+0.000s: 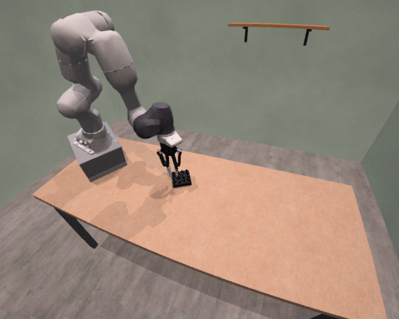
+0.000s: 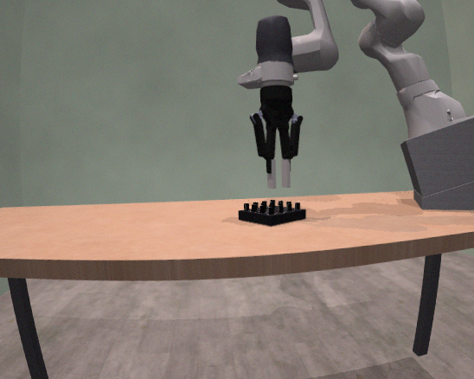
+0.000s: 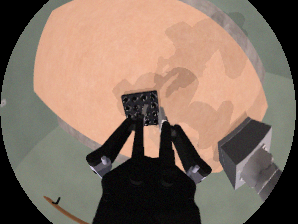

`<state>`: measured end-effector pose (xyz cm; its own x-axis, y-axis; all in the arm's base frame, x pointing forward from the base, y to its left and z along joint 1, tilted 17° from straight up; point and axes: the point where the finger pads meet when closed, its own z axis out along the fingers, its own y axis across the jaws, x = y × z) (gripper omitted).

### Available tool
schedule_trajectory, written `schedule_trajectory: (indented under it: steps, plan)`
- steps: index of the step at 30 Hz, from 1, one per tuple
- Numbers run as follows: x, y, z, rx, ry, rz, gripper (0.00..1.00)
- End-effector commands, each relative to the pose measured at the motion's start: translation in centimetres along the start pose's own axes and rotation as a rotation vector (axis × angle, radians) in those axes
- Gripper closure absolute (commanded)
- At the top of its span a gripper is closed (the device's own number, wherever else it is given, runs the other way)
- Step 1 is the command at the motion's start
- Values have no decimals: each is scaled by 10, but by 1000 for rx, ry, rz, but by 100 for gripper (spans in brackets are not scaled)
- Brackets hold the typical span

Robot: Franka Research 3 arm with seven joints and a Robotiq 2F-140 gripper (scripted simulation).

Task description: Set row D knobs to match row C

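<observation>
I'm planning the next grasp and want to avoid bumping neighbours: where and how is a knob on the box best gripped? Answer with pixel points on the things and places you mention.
Probably by its upright side, straight from above: the knobs [image 2: 297, 206] stand up from the knob box [image 1: 182, 185] [image 2: 272, 220] [image 3: 140, 94] in close rows, and the pincer [image 2: 278, 187] already points down over them.

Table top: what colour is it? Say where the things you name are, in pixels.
The table top [image 1: 263, 218] [image 2: 136, 234] [image 3: 90, 55] is light orange-tan, clearest in the top view.

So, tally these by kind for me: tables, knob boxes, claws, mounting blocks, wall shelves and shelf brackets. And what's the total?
Table: 1
Knob box: 1
Claw: 1
Gray mounting block: 1
Wall shelf: 1
Shelf brackets: 2
Total: 7
</observation>
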<state>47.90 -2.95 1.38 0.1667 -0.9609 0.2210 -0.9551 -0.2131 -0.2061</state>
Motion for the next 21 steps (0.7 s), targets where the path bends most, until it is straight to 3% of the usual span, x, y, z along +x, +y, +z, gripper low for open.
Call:
schedule_trajectory:
  steps: [1, 8, 21]
  plan:
    - [0, 2, -1, -7, -1, -17, 0]
    - [0, 2, -12, -7, -1, -17, 0]
    - [0, 1, -77, -7, -1, -17, 0]
